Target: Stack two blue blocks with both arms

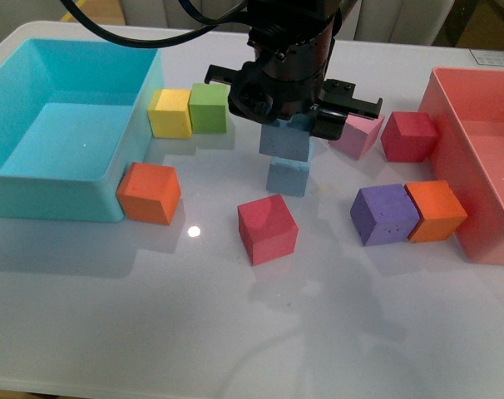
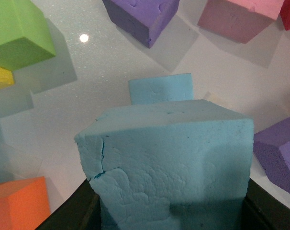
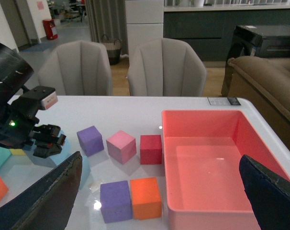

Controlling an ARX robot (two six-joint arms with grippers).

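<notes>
The left gripper [image 1: 285, 131] has its fingers [image 2: 73, 211] clamped on the upper blue block [image 1: 284, 143], directly over the lower blue block [image 1: 288, 177] mid-bench [image 1: 235, 332]; whether they touch is unclear. The right gripper [image 3: 159, 165] gapes empty. Around lie two red blocks [image 1: 267, 229] [image 1: 408, 135], two orange blocks [image 1: 149, 193] [image 1: 435, 211] and two purple blocks [image 3: 90, 140] [image 3: 115, 201].

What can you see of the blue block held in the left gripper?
It is a matte light-blue foam cube with a dimpled surface and a crack near one upper edge. The left gripper clamps it, with black fingers on two opposite sides, and holds it roughly upright. It sits directly over the second blue block, slightly offset. Whether the two touch cannot be told.
</notes>
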